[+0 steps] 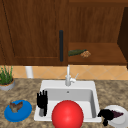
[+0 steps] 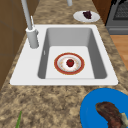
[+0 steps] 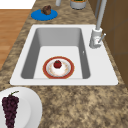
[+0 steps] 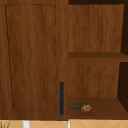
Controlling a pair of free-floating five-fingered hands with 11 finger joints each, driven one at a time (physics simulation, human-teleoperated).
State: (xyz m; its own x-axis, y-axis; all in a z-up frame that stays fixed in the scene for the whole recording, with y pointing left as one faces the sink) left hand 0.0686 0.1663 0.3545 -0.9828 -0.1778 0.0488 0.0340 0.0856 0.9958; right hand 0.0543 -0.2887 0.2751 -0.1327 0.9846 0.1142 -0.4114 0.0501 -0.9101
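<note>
Black left hand (image 1: 42,101), fingers straight, hovers at the sink's (image 1: 45,85) left edge; right hand (image 1: 107,115) hovers near grapes (image 1: 117,114) (white plate (image 1: 122,120), counter's right end), not lifted yet.

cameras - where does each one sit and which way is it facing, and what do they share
Front view: faces the sink head-on; left hand at its left rim, right hand in front of the white plate of grapes.
Left side view: looks along the sink from its left, over the blue plate.
Right side view: looks from its right, over the grapes.
Upper view: faces the wall cabinet.
Both side views share the red-rimmed plate in the basin.
</note>
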